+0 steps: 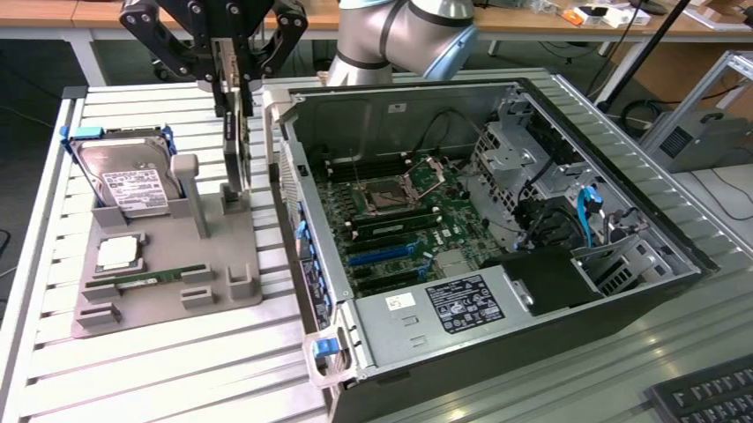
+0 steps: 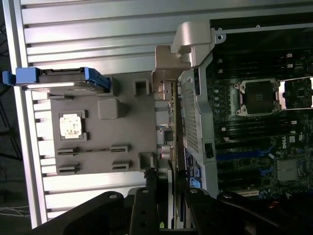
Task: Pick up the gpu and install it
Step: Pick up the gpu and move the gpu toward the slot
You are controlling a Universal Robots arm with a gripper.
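Across the ribbed aluminium bench [image 1: 176,370], long parallel slats are seen. An open black and grey computer case [image 1: 389,106] is laid on the side of the bench toward the exterior view's right, its green motherboard [image 1: 400,220] exposed with an empty square processor socket; its near corner is cut off by the frame. The silver and blue robot arm [image 1: 400,35] is seen behind the case, its upper part out of frame. A flat grey moulded tray [image 1: 165,256] with raised posts and slots is set beside the case. A silver hard drive [image 1: 132,185] with a white label is stood in blue rails at the tray's far corner. The gpu [image 1: 239,154] is held upright and edge-on at the tray's edge nearest the case, appearing as a thin dark slab. Its top is pinched between the jaws of the black gripper [image 1: 233,84]. Whether its lower edge is clear of the tray's slot cannot be told. A square silver processor [image 1: 118,253] and a narrow green memory stick [image 1: 153,279] are laid near the tray's front.
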